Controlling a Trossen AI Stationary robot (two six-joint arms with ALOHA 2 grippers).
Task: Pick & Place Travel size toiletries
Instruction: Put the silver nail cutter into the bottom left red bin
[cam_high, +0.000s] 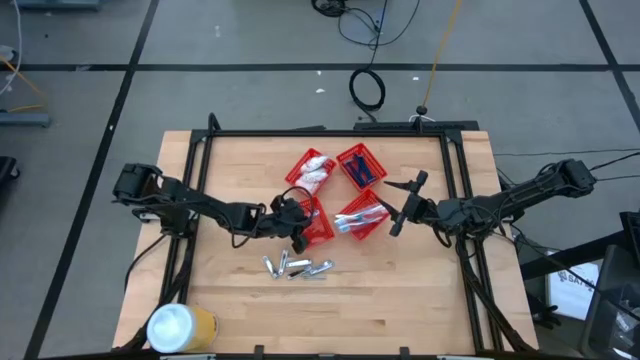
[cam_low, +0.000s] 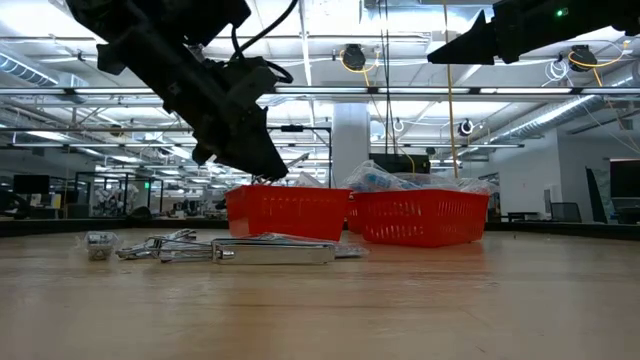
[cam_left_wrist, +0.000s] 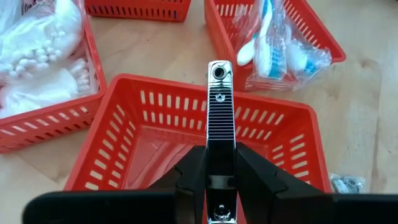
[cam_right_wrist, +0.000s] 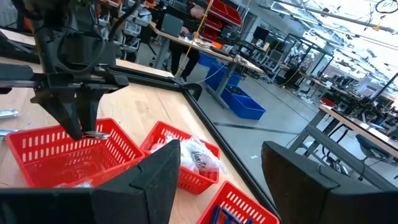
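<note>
Foreground of your low view: a loose cluster of small silvery metal toiletry pieces (cam_low: 215, 248) lying on the pale wooden table (cam_high: 400, 290), near the red mesh baskets and just in front of them. Above the nearest empty red mesh basket (cam_left_wrist: 186, 134) your left gripper (cam_left_wrist: 221, 177) is clenched on a slim chrome nail clipper with a ribbed lever (cam_left_wrist: 221, 112), holding it over the basket's open interior, not yet set down. Beyond, you see a basket of bagged white items (cam_left_wrist: 37, 68) and one of wrapped pastel toothbrushes (cam_left_wrist: 273, 43). Your right gripper (cam_high: 404, 203) hovers beside the baskets with its fingers spread and nothing between them. A large yellow can with white lid (cam_high: 180, 328) stands at the table's near left corner.
</note>
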